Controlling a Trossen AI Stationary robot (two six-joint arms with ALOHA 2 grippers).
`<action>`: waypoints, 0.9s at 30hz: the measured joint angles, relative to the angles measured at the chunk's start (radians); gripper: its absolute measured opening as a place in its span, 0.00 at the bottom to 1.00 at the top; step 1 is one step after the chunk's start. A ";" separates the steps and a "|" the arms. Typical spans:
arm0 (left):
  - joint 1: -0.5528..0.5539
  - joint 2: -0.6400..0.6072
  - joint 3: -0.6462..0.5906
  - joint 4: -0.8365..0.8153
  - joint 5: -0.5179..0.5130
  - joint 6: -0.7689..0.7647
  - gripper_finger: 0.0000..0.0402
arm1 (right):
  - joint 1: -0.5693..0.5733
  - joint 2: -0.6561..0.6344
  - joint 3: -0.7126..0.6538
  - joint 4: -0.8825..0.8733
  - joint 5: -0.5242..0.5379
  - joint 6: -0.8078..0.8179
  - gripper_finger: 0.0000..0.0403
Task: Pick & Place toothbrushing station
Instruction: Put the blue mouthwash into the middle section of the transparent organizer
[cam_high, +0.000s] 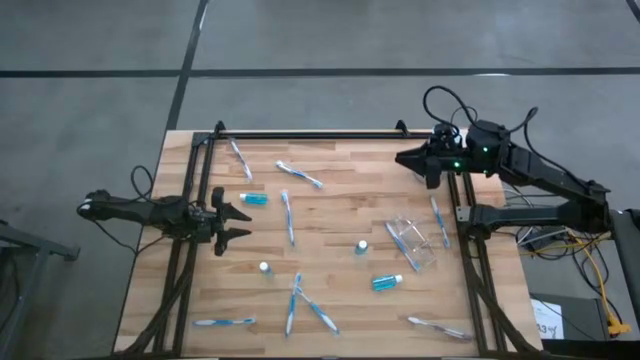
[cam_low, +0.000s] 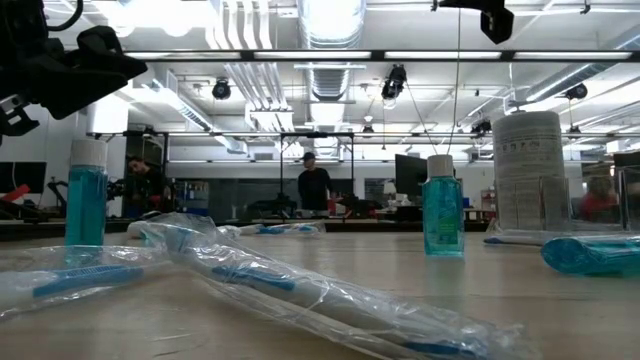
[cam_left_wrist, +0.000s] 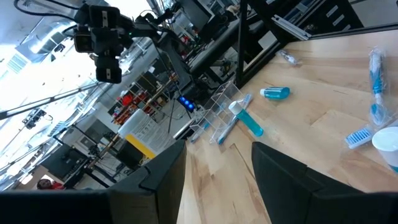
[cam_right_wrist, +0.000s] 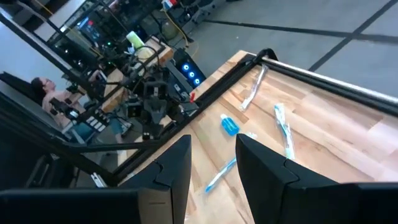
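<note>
The toothbrushing station lies scattered over the wooden table (cam_high: 330, 200). Several thin blue-and-white toothbrushes (cam_high: 288, 215) lie flat. Small blue tubes lie on their sides (cam_high: 254, 199) (cam_high: 387, 283), and two stand upright on their bases (cam_high: 361, 246) (cam_high: 264, 268). A clear plastic holder sits at the right. My left gripper (cam_high: 243, 223) (cam_left_wrist: 219, 149) sits open at the table's left edge, pointing level across the table, with nothing between its fingers. My right gripper (cam_high: 402, 160) (cam_right_wrist: 213, 140) hangs open, raised over the far right corner, empty.
A black frame rail (cam_high: 310, 134) runs along the far edge, and rails run down both sides. In the low view a tall white cylinder (cam_low: 527, 170) stands at the right behind a lying tube (cam_low: 590, 255). People stand in the room beyond the table.
</note>
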 joint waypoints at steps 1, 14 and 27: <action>0.000 0.000 0.000 0.000 0.000 0.000 0.47 | 0.001 0.003 0.003 -0.006 -0.002 -0.016 0.31; 0.001 0.000 0.000 0.000 0.000 0.000 0.47 | 0.055 0.029 0.045 -0.137 -0.060 -0.212 0.31; 0.000 0.000 0.000 0.000 0.000 0.000 0.47 | 0.139 0.033 -0.004 -0.173 -0.055 -0.303 0.30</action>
